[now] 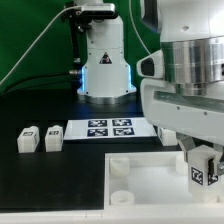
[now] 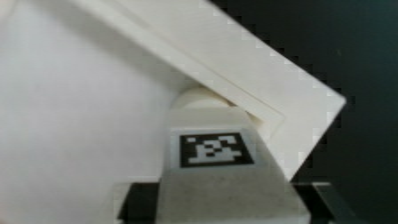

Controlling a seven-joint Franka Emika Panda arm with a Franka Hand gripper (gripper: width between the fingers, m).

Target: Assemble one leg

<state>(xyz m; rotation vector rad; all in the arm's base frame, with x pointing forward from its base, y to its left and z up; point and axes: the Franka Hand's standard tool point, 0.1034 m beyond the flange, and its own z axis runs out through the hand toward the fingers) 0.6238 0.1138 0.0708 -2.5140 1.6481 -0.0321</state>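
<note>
The gripper (image 1: 203,170) hangs low at about four o'clock in the exterior view, over the near right corner of the tray (image 1: 150,172). Its jaws are closed on a leg (image 1: 200,173), tag facing the camera, so the piece sits upright and square between them. That upright hold makes sense: the leg has to go down into a round corner socket, and any tilt would likely jam it on the rim.

In the wrist view the held leg (image 2: 219,160) runs straight away from the camera, its tip meeting the tray's corner (image 2: 231,95), where a rounded boss shows just past the tag. Dark fingers (image 2: 313,200) flank it at the base. Whether the tip is already seated in the socket or only touching its edge, I cannot tell.

Two spare legs (image 1: 40,139) lie side by side on the bench (image 1: 40,110) at nine o'clock, well apart from the tray, kept out of the arm's path. The marker board (image 1: 110,128) lies flat between them and the arm's base. A free socket (image 1: 119,168) shows on the tray's near left corner.
</note>
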